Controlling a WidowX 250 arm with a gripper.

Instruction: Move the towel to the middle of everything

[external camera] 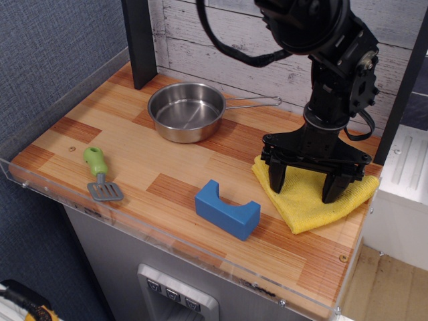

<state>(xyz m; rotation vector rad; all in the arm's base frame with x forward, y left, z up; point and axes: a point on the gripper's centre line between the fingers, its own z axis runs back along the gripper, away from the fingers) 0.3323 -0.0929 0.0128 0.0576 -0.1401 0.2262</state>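
The bright yellow towel [304, 199] lies folded at the right side of the wooden counter. My black gripper [304, 184] hangs directly over it, jaws wide open, with one fingertip [276, 183] near the towel's left edge and the other over its right part, both close to the cloth. The steel pan [186, 110] with its wire handle sits at the back. The blue notched block [227, 210] sits at the front centre, left of the towel. The spatula [101, 175] with a green handle lies at the front left.
A clear acrylic rim [167, 231] runs along the counter's front and left edges. A black post [139, 41] stands at the back left. A white plank wall [227, 40] backs the counter. Bare wood [160, 160] lies between pan, spatula and block.
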